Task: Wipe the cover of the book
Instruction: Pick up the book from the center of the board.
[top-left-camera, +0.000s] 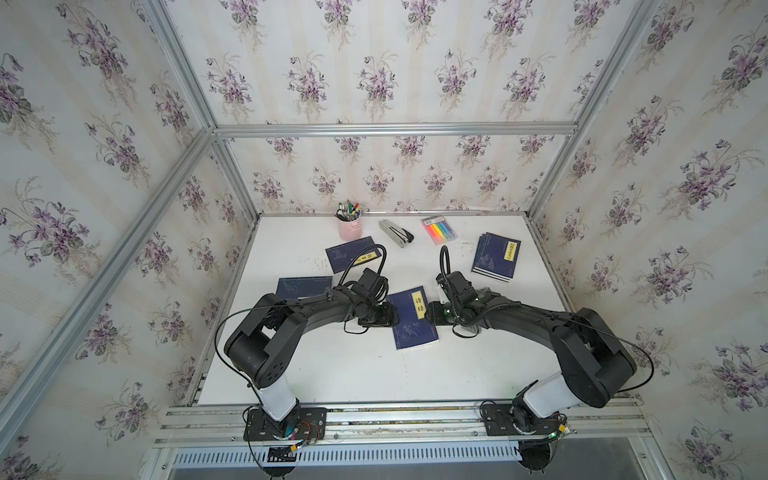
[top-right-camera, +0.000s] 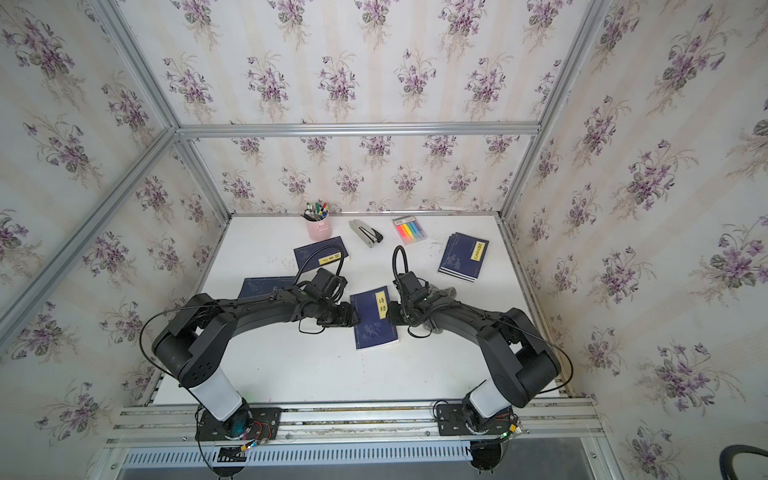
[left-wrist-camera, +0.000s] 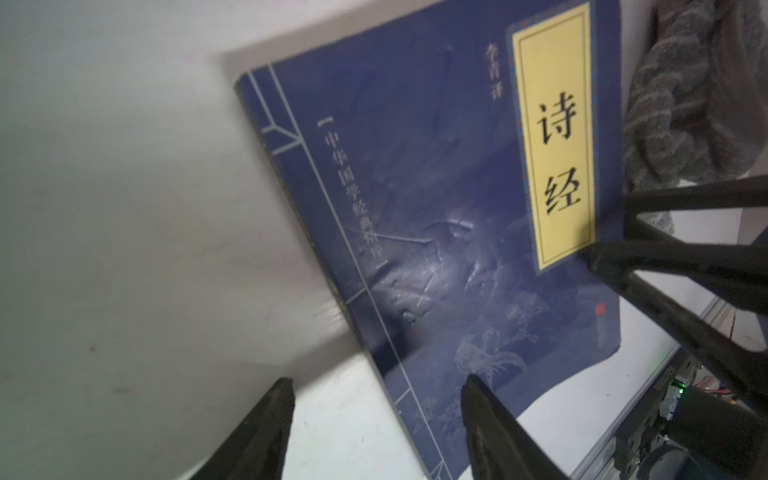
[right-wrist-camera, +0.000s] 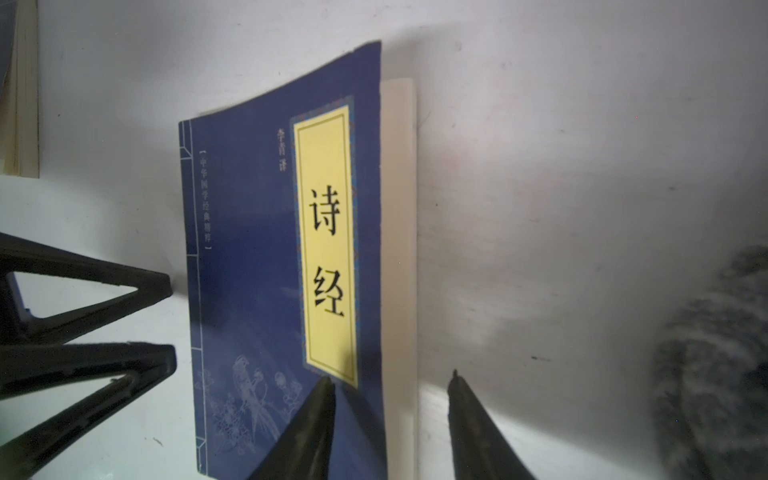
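Observation:
The book (top-left-camera: 411, 320) is dark blue with a yellow title label and lies flat in the middle of the table; both top views show it (top-right-camera: 372, 322). My left gripper (left-wrist-camera: 376, 399) is open at the book's spine edge, one finger (left-wrist-camera: 478, 415) over the cover and its mate over bare table. My right gripper (right-wrist-camera: 390, 386) is open at the opposite, page edge, with one finger (right-wrist-camera: 324, 399) over the cover near the label. Neither holds anything. A grey striped cloth (left-wrist-camera: 685, 104) lies loose on the table beside the book, under my right arm (right-wrist-camera: 715, 353).
At the back stand a pink pen cup (top-left-camera: 349, 230), a stapler (top-left-camera: 395, 234) and a pack of highlighters (top-left-camera: 439, 229). Similar blue books lie at back left (top-left-camera: 353, 254), left (top-left-camera: 303, 286) and, stacked, at right (top-left-camera: 496, 257). Papered walls enclose the table.

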